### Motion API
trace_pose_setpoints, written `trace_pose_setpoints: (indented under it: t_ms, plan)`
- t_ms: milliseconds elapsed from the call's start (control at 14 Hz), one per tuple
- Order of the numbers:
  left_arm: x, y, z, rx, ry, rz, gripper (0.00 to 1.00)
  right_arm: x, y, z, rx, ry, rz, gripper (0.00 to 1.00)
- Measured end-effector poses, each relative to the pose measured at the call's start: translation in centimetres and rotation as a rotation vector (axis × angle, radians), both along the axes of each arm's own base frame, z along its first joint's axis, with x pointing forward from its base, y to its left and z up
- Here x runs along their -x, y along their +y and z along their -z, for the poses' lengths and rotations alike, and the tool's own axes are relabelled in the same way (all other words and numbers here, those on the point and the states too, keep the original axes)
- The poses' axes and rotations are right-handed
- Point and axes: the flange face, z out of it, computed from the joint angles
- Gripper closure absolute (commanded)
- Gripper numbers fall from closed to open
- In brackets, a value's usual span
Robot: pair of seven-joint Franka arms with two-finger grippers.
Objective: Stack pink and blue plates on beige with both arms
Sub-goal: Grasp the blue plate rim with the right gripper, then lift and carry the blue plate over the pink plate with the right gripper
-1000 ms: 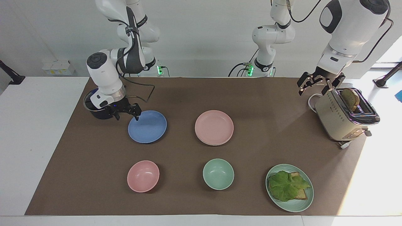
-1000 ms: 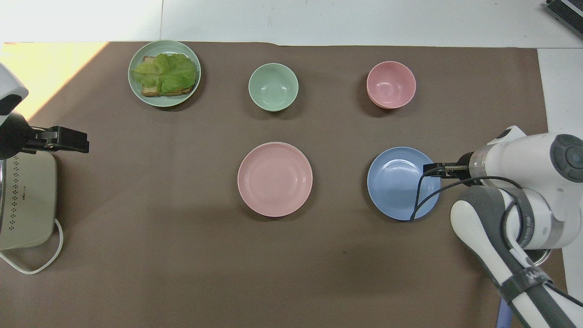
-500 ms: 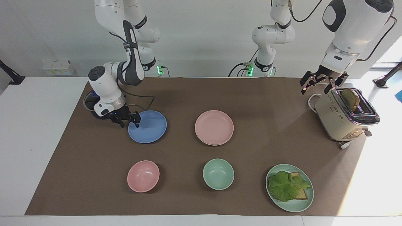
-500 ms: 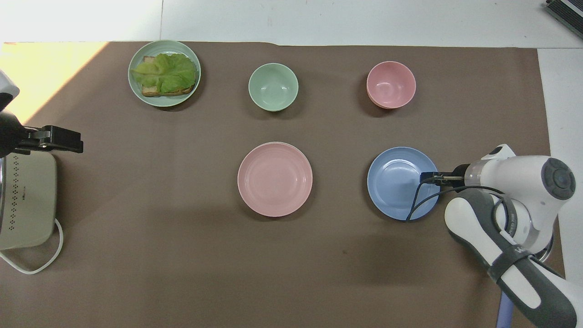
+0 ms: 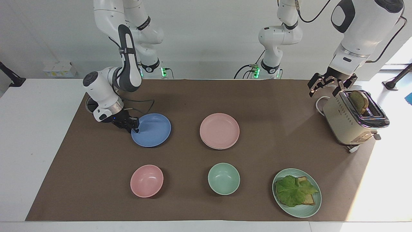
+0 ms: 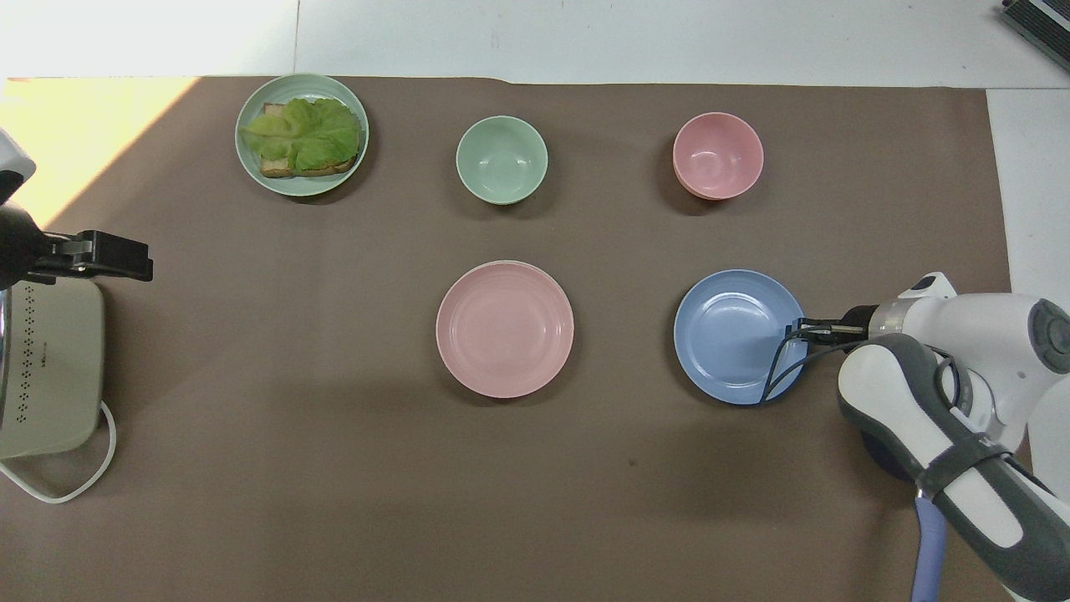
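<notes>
The blue plate [image 5: 153,130] [image 6: 736,336] lies on the brown mat toward the right arm's end. My right gripper [image 5: 134,128] [image 6: 802,328] is low at that plate's rim, tilted, and shut on the rim. The pink plate [image 5: 219,130] [image 6: 504,328] sits at the mat's middle. A thin pale rim of the beige plate [image 5: 215,148] shows under it. My left gripper [image 5: 326,87] [image 6: 113,255] hangs open over the mat beside the toaster, holding nothing.
A cream toaster [image 5: 349,120] [image 6: 50,368] with bread stands at the left arm's end. Farther from the robots are a pink bowl [image 5: 146,180] [image 6: 718,155], a green bowl [image 5: 223,178] [image 6: 501,160] and a green plate [image 5: 317,201] [image 6: 247,163] with toast and lettuce.
My right gripper has come down to the blue plate's rim, tilted and closed on it. The left gripper rose slightly beside the toaster, then held still.
</notes>
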Motion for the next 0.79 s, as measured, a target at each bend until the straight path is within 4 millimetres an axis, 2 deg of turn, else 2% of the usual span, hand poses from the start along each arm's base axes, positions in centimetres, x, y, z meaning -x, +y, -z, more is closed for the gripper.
trace_pose_setpoints:
  t_ms: [214, 429, 571, 714, 786]
  plan:
    - [0.0, 0.0, 0.0, 0.000, 0.000, 0.000, 0.00, -0.3, 1.4, -2.1, -0.002, -0.026, -0.030, 1.00]
    - [0.0, 0.0, 0.0, 0.000, 0.000, 0.000, 0.00, -1.4, 5.1, -6.7, -0.040, -0.033, -0.040, 1.00]
    - [0.0, 0.0, 0.0, 0.000, 0.000, 0.000, 0.00, -2.3, 9.2, -10.1, -0.064, -0.048, -0.020, 1.00]
    - [0.0, 0.0, 0.0, 0.000, 0.000, 0.000, 0.00, -2.3, 15.2, -11.3, -0.084, -0.035, -0.008, 1.00]
    - [0.0, 0.0, 0.0, 0.000, 0.000, 0.000, 0.00, -2.0, 18.0, -11.0, -0.079, -0.022, -0.023, 1.00]
